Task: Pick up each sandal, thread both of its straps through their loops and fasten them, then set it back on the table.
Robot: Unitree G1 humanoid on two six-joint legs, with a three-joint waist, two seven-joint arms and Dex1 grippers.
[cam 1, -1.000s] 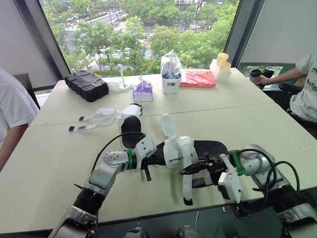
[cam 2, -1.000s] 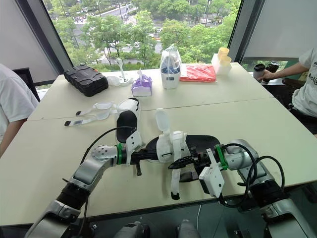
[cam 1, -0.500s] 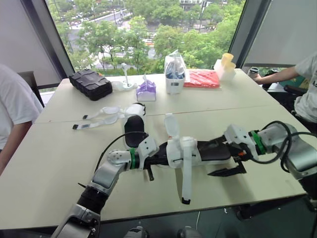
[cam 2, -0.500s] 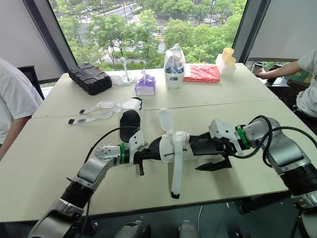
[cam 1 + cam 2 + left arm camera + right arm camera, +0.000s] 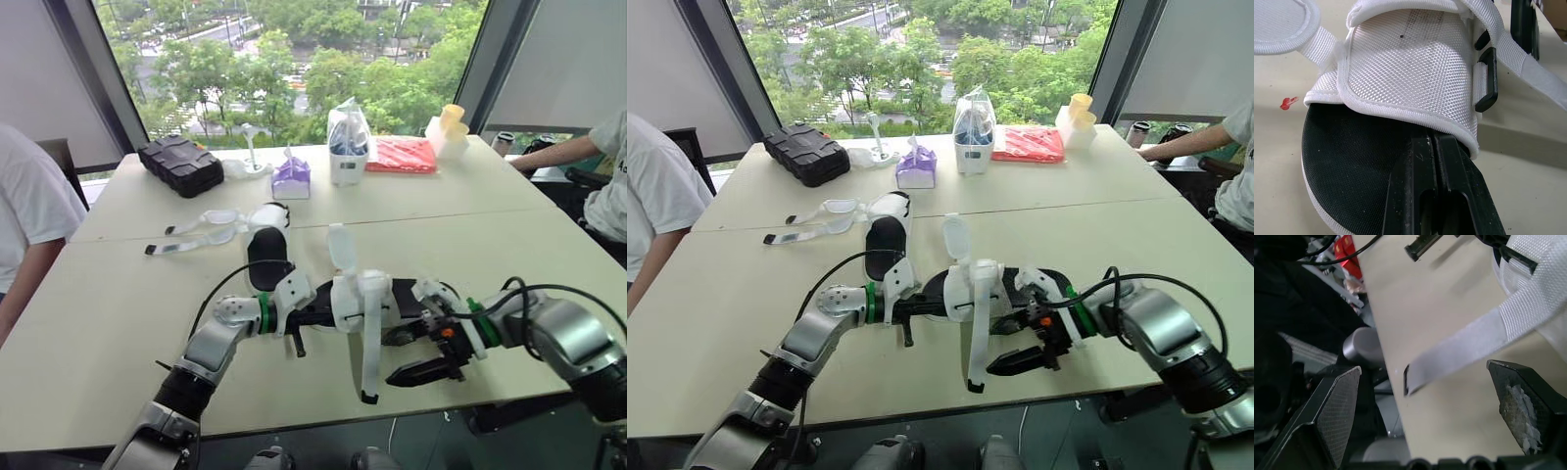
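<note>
Beyond the window glass stand green trees (image 5: 323,69), and on your side a pale bench (image 5: 118,294) carries both sandals. By my reading you are early in the job, with neither sandal fastened.

The near sandal (image 5: 392,294) lies close to the front edge, black insole up, with a white woven upper across its middle. Its long strap (image 5: 370,352) trails loose toward the bench's near edge, the free end lying flat and unattached. A black loop (image 5: 1488,81) sits on the side of the upper just beside that strap (whether the webbing already passes through it, I cannot tell). A second, shorter flap (image 5: 338,250) stands upright, also unfastened.

Your left claw (image 5: 302,318) is clenched, its fingers (image 5: 1435,196) pressed together on the insole and tucked under the edge of the upper. I cannot tell whether they pinch anything or merely pin the sole. Your right claw (image 5: 416,354) is released, with its fingers spread wide just beside the trailing strap and nothing between them.

The far sandal (image 5: 263,245) rests farther back, untouched, its two straps (image 5: 196,230) splayed out flat to your left.

So both straps on each sandal are left to do, starting, I judge, with that loose long one.
</note>
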